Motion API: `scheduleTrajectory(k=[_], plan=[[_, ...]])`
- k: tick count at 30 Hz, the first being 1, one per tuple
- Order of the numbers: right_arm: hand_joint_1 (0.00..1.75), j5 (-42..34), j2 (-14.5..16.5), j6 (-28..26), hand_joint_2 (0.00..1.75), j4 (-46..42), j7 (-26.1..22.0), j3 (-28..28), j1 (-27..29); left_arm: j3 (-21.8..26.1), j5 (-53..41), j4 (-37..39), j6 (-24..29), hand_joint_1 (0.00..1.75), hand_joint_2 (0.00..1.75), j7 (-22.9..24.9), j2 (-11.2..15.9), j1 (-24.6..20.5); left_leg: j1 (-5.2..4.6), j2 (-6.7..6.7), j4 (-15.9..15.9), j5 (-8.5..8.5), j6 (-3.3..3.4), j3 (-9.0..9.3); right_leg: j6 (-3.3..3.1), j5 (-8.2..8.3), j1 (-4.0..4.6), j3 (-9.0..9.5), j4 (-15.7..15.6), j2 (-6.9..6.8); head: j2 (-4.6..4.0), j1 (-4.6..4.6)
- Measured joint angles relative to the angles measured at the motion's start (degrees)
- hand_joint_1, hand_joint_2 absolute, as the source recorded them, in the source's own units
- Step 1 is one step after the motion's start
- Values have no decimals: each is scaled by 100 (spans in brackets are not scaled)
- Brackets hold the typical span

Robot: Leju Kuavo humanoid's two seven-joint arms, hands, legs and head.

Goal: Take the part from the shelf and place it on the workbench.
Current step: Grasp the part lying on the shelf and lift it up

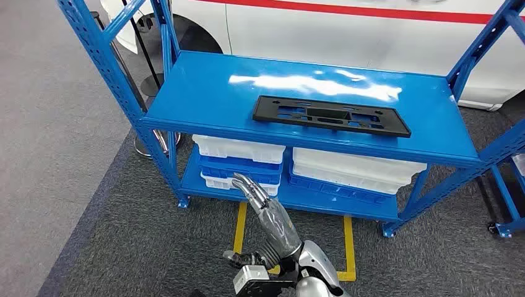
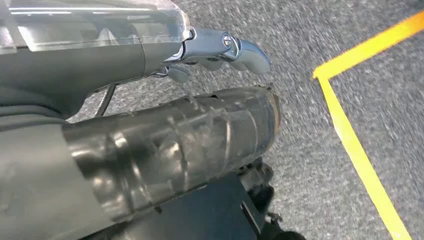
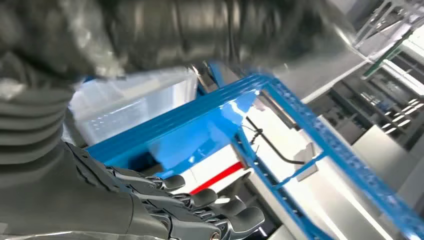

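A blue perforated-steel shelf unit (image 1: 204, 93) fills the middle and upper part of the head view, its glossy top deck catching a bright glare. Behind it, along the top edge, runs a white vehicle body with a red stripe (image 1: 371, 25). Grey carpet floor (image 1: 124, 247) spreads across the lower left, with yellow floor tape (image 1: 348, 247) at the bottom centre.

On the lower deck, white and blue plastic bins (image 1: 238, 162) are stacked in the centre of the frame, with more to their right.

The flat black rectangular plastic part with cut-outs (image 1: 330, 116) lies on the top deck, right of centre, with nothing touching it.

At the bottom centre one silver robot hand (image 1: 263, 207) reaches up toward the lower shelf; it belongs to the right arm.

In the right wrist view the right hand (image 3: 200, 215) is released, fingers extended and holding nothing. In the left wrist view the left hand (image 2: 220, 52) grasps nothing, fingers apart over the carpet.
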Motion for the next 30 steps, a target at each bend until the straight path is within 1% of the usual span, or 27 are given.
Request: scheduleTrajectory(k=[2, 3, 4, 5, 7, 8, 9, 10, 11, 12, 13, 14, 15, 16, 17, 18, 19, 20, 22, 23, 24, 25, 27, 28, 29, 30], plan=[[0, -5, -4, 5, 175, -9, 10, -15, 1, -3, -7, 1, -25, 0, 0, -12, 6, -1, -7, 1, 8, -17, -26, 8, -7, 27, -33, 34, -61, -6, 0, -1], [0, -27, -7, 26, 175, -18, 24, -29, 1, -6, -11, 2, -51, 0, 0, -25, 13, -1, -9, 1, 60, -66, -56, -5, -15, 47, -60, 68, -114, -9, 0, -7], [0, -62, -7, 61, 175, -27, 38, -39, 1, -9, -14, 2, -75, 0, 0, -36, 19, 1, -7, -1, 209, -171, -89, -65, -25, 68, -89, 100, -166, -16, 0, -16], [0, -102, -8, 97, 175, -34, 55, -48, 8, -10, -16, 2, -97, 0, 0, -46, 27, 4, 11, -2, 478, -327, -125, -185, -30, 82, -110, 126, -198, -25, 0, -24], [0, -156, -8, 143, 175, -39, 78, -72, 35, -14, -20, 2, -123, 0, 0, -57, 39, 18, 67, -2, 1167, -636, -205, -519, -42, 83, -121, 129, -208, -35, 0, -34], [0, -161, -9, 144, 175, -39, 82, -84, 53, -15, -22, 2, -132, 0, 0, -60, 49, 29, 100, -1, 1400, -690, -242, -639, -37, 78, -129, 127, -204, -37, 0, -34], [0, -162, -9, 143, 175, -39, 83, -97, 66, -17, -23, 2, -138, 0, 0, -62, 59, 40, 132, 0, 1443, -637, -276, -671, -27, 70, -141, 127, -195, -34, 0, -34], [0, -161, -9, 139, 175, -39, 84, -108, 73, -19, -23, 2, -141, 0, 0, -62, 68, 48, 162, 2, 1275, -484, -307, -599, -7, 57, -159, 129, -178, -27, 0, -35], [0, -157, -9, 134, 175, -40, 85, -117, 77, -22, -23, 2, -143, 0, 0, -62, 76, 52, 193, 5, 929, -270, -339, -440, 27, 33, -180, 131, -149, -18, 0, -35], [0, -151, -9, 128, 175, -43, 86, -127, 79, -27, -23, 4, -143, 0, 0, -62, 80, 51, 205, 4, 572, -125, -368, -271, 69, 4, -191, 125, -112, -10, 0, -36], [0, -142, -9, 122, 175, -46, 89, -137, 79, -33, -23, 6, -143, 0, 0, -63, 83, 48, 210, -1, 276, -30, -360, -131, 115, -25, -193, 111, -69, -5, 0, -36], [0, -133, -9, 119, 175, -51, 91, -145, 80, -39, -23, 8, -143, 0, 0, -64, 84, 47, 205, -7, 101, -4, -336, -53, 156, -44, -186, 97, -39, -3, 0, -35], [0, -125, -9, 115, 175, -56, 92, -152, 82, -44, -23, 10, -143, 0, 0, -65, 87, 49, 185, -14, 61, -41, -293, -37, 189, -51, -179, 87, -28, -2, 0, -35], [0, -113, -9, 110, 175, -61, 94, -156, 84, -46, -23, 11, -142, 0, 0, -65, 91, 53, 174, -17, 49, -37, -234, -37, 218, -52, -180, 87, -28, -3, 0, -35], [0, -101, -9, 102, 175, -68, 96, -159, 87, -48, -23, 11, -141, 0, 0, -65, 94, 57, 170, -16, 40, -33, -190, -30, 247, -61, -192, 91, -30, -4, 0, -36], [0, -86, -9, 90, 175, -75, 97, -164, 89, -49, -23, 11, -141, 0, 0, -65, 97, 59, 168, -14, 29, -31, -146, -15, 273, -100, -206, 81, 12, -4, 0, -36], [0, -67, -9, 70, 175, -83, 99, -172, 90, -51, -23, 11, -141, 0, 0, -66, 97, 58, 172, -12, 15, -29, -103, 2, 293, -188, -213, 22, 152, -5, 0, -36], [0, -39, -9, 39, 175, -90, 102, -180, 95, -54, -23, 11, -142, 0, 0, -67, 97, 55, 174, -9, 5, -31, -68, 19, 305, -317, -216, -99, 402, -5, 0, -34], [0, 40, -14, -49, 175, -96, 103, -198, 123, -64, -23, 11, -143, 0, 0, -69, 98, 53, 153, -7, 6, -54, -22, 34, 308, -609, -211, -492, 1138, -4, 0, -35], [0, 86, -16, -99, 175, -96, 103, -206, 149, -71, -23, 11, -143, 0, 0, -69, 99, 56, 137, -7, 7, -66, -7, 45, 302, -671, -209, -671, 1430, -4, 0, -36], [0, 124, -17, -145, 175, -97, 103, -217, 176, -78, -24, 11, -142, 0, 0, -69, 100, 60, 121, -12, 7, -83, 5, 62, 286, -629, -205, -773, 1550, -4, 0, -36], [0, 157, -17, -185, 175, -99, 103, -231, 197, -84, -25, 11, -141, 0, 0, -69, 101, 63, 108, -18, 7, -101, 10, 88, 257, -480, -194, -765, 1453, -4, 0, -36], [0, 202, -17, -237, 175, -110, 103, -262, 218, -92, -30, 11, -141, 0, 0, -68, 99, 65, 93, -32, 7, -145, 6, 151, 176, -44, -154, -520, 828, -3, 0, -35], [0, 211, -17, -246, 175, -116, 103, -272, 220, -94, -31, 11, -141, 0, 0, -68, 98, 64, 90, -35, 7, -160, 1, 173, 146, 108, -137, -405, 565, -2, 0, -34], [0, 215, -17, -249, 175, -120, 103, -278, 220, -95, -32, 11, -141, 0, 0, -68, 98, 64, 89, -36, 7, -169, -2, 186, 127, 189, -126, -337, 407, -2, 0, -34], [0, 216, -17, -249, 175, -120, 103, -279, 220, -95, -32, 11, -141, 0, 0, -69, 97, 64, 89, -36, 7, -171, -3, 188, 123, 203, -122, -324, 378, -2, 0, -34]])
